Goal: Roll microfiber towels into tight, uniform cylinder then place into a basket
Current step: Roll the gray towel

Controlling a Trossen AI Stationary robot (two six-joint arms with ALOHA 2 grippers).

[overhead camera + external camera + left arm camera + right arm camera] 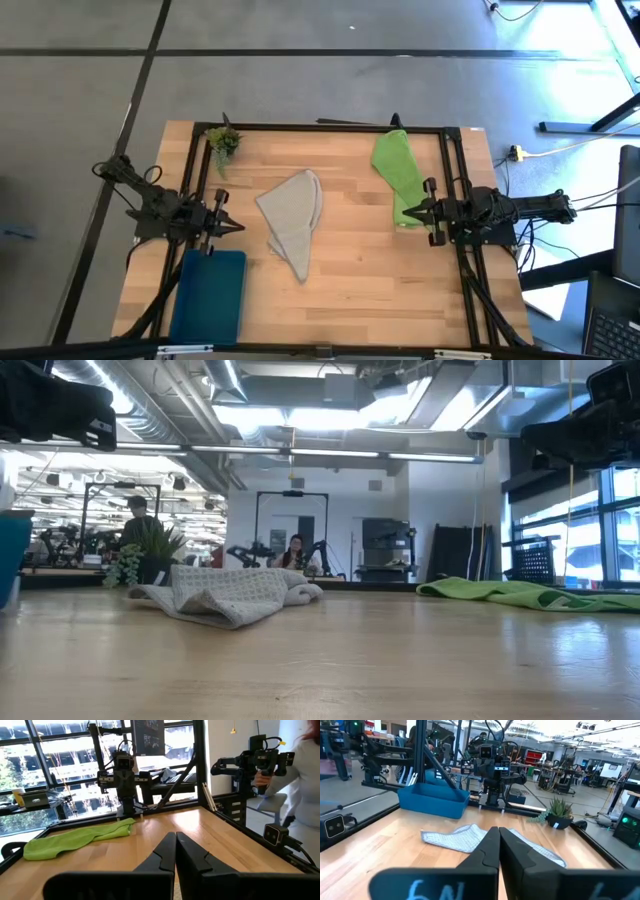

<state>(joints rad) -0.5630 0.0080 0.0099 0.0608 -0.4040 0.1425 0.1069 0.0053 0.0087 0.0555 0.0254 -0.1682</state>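
Grey towel [292, 220] lies crumpled mid-desk [350, 280]; my left end effector [232, 227] and right end effector [408, 212], both pressed together, should flatten it first

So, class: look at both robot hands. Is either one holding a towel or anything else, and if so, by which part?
Nothing is held. The left hand and right hand are both shut on nothing above the table; the grey towel and green towel lie untouched.
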